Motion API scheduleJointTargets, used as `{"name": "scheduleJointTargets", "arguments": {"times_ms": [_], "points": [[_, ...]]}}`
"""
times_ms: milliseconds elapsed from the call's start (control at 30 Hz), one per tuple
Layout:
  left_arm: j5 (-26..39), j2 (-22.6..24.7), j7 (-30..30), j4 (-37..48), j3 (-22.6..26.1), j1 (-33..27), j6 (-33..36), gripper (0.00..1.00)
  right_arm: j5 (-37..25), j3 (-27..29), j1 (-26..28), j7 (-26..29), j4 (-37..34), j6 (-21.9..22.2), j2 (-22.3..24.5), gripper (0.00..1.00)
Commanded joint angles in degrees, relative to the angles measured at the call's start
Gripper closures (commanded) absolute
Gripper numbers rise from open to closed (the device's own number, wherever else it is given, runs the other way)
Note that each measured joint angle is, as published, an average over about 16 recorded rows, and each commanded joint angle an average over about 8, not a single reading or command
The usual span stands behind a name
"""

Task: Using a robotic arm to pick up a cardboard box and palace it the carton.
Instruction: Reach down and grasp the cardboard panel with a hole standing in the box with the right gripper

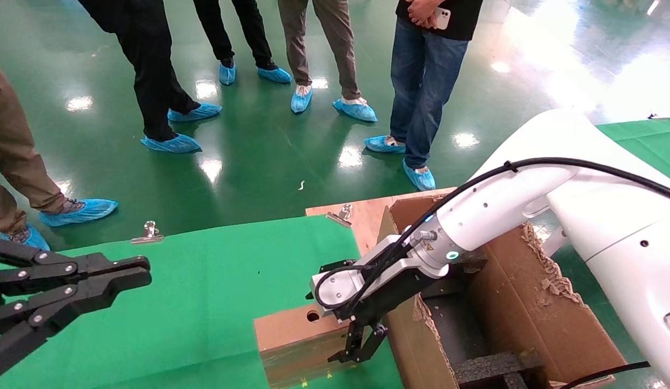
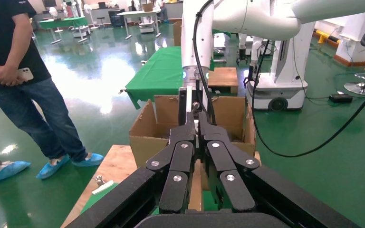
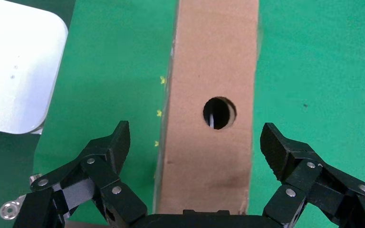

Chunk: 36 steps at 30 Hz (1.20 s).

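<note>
The small brown cardboard box (image 1: 292, 337) with a round hole lies on the green cloth, just left of the carton (image 1: 521, 302). My right gripper (image 1: 357, 352), on the white arm (image 1: 497, 205), hangs low over the box's right end. In the right wrist view the box (image 3: 211, 57) runs between the spread fingers (image 3: 119, 142); the right gripper (image 3: 196, 141) is open, clear of both sides. My left gripper (image 1: 143, 272) is parked at the left, shut and empty; in its own view (image 2: 196, 124) it faces the carton (image 2: 145, 130).
Black foam inserts (image 1: 491, 367) sit inside the carton, whose flaps are torn. A wooden board (image 1: 362, 216) lies behind it. Metal clips (image 1: 149, 232) hold the cloth's far edge. Several people in blue shoe covers (image 1: 421, 81) stand on the green floor beyond.
</note>
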Motion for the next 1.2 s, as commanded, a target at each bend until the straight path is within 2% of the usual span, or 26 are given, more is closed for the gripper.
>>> {"name": "scheduleJointTargets", "arguments": {"times_ms": [33, 1200], "points": [[0.0, 0.0, 0.0, 0.0, 0.0, 0.0, 0.0, 0.00, -0.3, -0.5, 0.3, -0.1, -0.2, 0.0, -0.2, 0.98], [0.0, 0.0, 0.0, 0.0, 0.0, 0.0, 0.0, 0.00, 0.6, 0.7, -0.5, 0.3, 0.3, 0.1, 0.3, 1.00]]}}
